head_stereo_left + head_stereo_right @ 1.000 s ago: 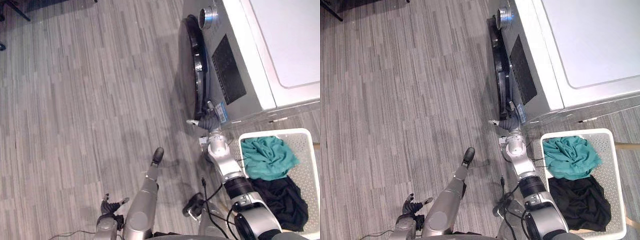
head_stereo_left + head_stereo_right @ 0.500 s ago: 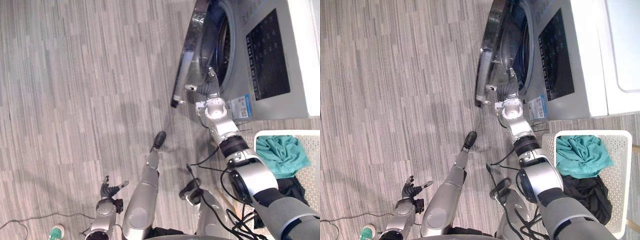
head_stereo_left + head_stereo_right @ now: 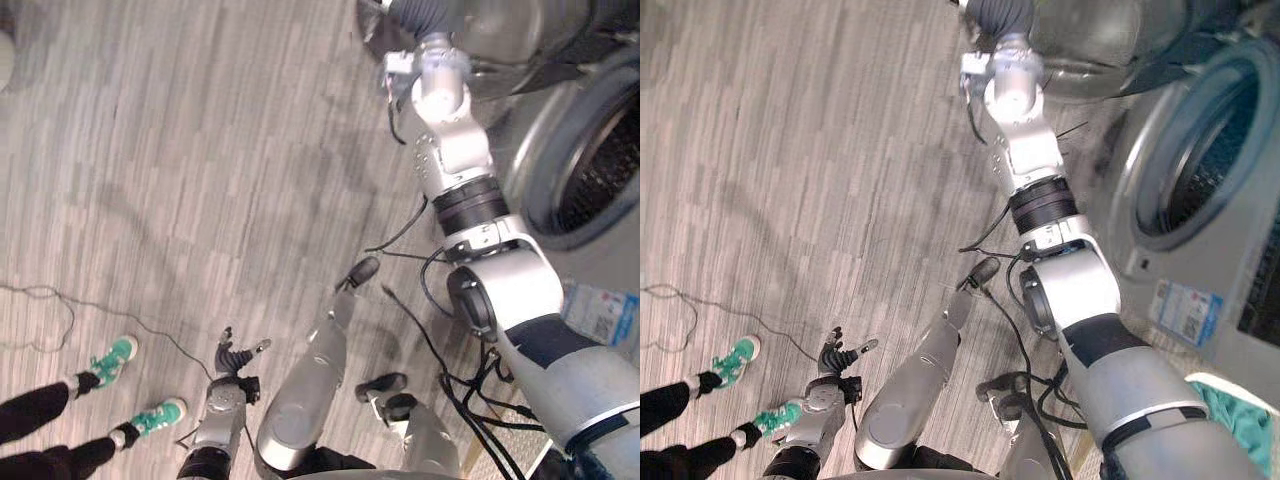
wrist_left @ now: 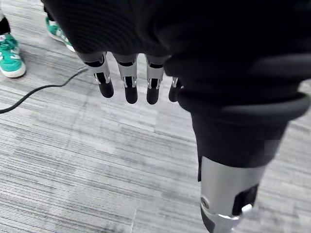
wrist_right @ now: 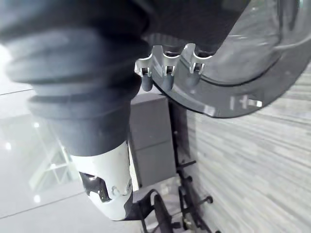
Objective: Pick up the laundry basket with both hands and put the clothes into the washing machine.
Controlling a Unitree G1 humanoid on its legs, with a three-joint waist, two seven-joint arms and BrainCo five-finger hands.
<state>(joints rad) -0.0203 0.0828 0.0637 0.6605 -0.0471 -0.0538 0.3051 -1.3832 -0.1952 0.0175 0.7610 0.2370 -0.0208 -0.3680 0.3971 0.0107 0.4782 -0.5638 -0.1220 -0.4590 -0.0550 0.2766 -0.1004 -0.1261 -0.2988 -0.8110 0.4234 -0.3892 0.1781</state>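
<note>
The washer door (image 3: 500, 30), closed a second ago, has swung wide open, and the view has shifted with the robot, so the washer (image 3: 1240, 270) now lies along the right edge with its round drum opening (image 3: 590, 170) bare. The right arm has followed the door and reaches out straight. The right hand (image 5: 165, 73) is up against the door's rim, with the glass bowl just past it; whether it grips the rim I cannot tell. The left hand (image 4: 126, 82) hangs low at the robot's left side, well apart from the washer, its fingers straight and loose over the wood-grain floor (image 3: 150, 150), holding nothing. A corner of the basket (image 3: 1198, 383) shows on the floor beside the washer, near the robot's right shoulder, with the teal cloth (image 3: 1245, 425) in it. Neither hand touches it. A person in dark trousers and green shoes (image 3: 112, 352) stands on the floor to the left of the left hand.
</note>
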